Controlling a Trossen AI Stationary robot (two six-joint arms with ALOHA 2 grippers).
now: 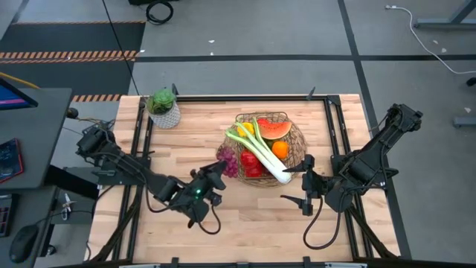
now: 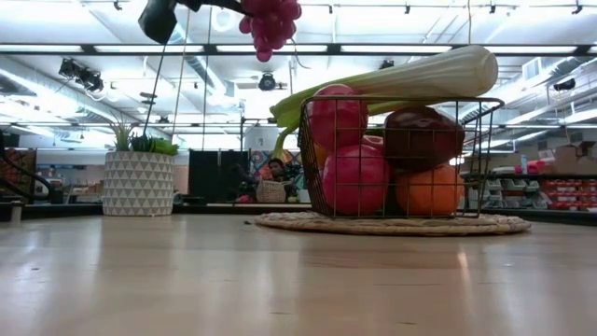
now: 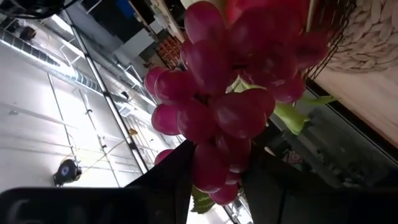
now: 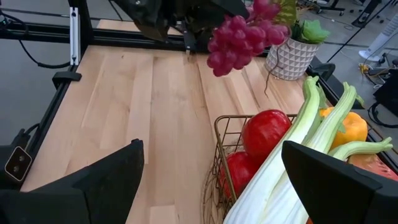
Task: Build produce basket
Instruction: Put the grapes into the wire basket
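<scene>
While the left gripper holds the purple toy grape bunch in its clamped jaws above the wooden tabletop, it should carry it rightward, clear the rectangular wire basket rim beside the long green-and-white leek, then release; the right gripper waits, jaws apart.

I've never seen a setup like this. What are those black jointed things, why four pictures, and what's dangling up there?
They are two robot arms at a wooden table, each ending in two fingers. One picture looks down from above, one looks across at table height, and one comes from each wrist. The left gripper holds a bunch of purple toy grapes in the air beside the rectangular wire basket. The basket already holds a long green-and-white leek, red apples, an orange and a watermelon slice. The right gripper waits open nearby. A white pot with a green plant stands at the back.
</scene>
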